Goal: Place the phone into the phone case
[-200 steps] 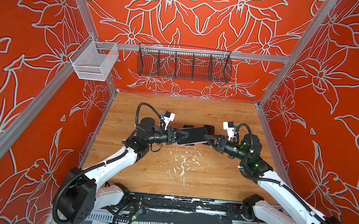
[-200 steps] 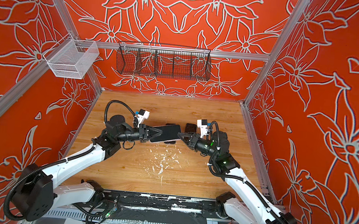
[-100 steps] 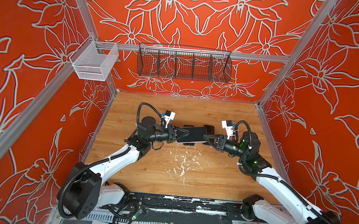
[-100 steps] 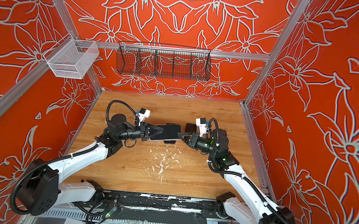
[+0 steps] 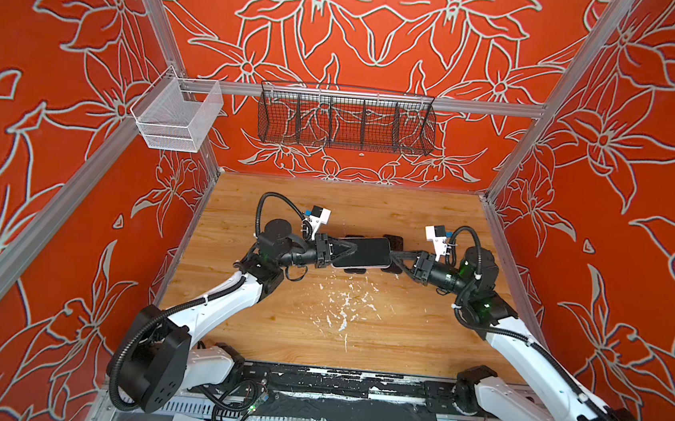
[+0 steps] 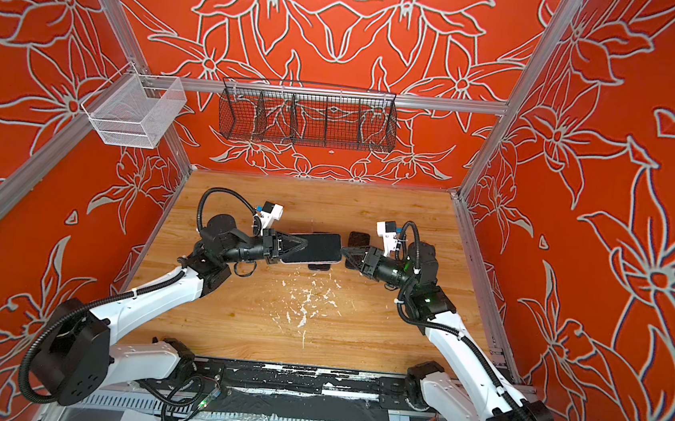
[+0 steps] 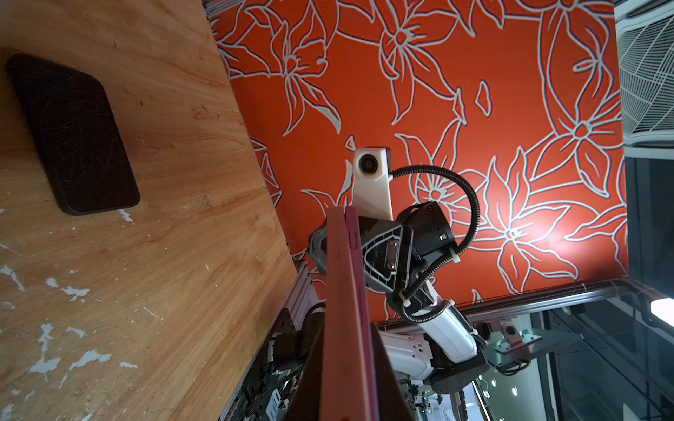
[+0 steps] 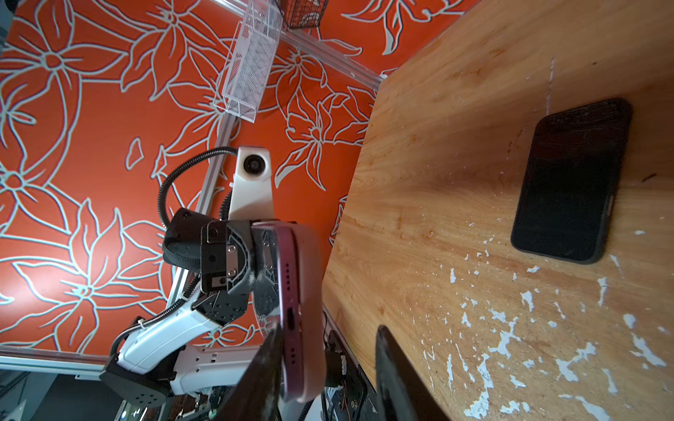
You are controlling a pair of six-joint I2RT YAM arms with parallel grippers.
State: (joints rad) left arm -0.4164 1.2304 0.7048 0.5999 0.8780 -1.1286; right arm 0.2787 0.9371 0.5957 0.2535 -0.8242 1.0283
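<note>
Over the middle of the wooden bench (image 5: 317, 322), the left gripper (image 5: 347, 249) is clamped on the left end of a slim phone with a dark screen and a pink metal edge (image 5: 367, 252). It holds the phone clear of the wood, with its long side running left to right and its screen facing up in both top views. The right gripper (image 6: 346, 256) meets the phone's right end with its jaws parted. In the right wrist view the port end of the phone (image 8: 299, 291) sits between the two dark fingers. One finger (image 8: 262, 364) lies close against the screen side and the other (image 8: 397, 371) stands off from the pale back with a gap. A black rounded-rectangle phone case (image 6: 358, 238) lies flat on the bench, below and just right of the phone's right end. It is partly covered by the phone in a top view (image 5: 395, 239) and shows whole in the left wrist view (image 7: 73, 138). White flecks (image 5: 344, 304) are scattered on the wood nearer than the phone. A black wire basket (image 5: 345, 120) hangs on the far wall.
</note>
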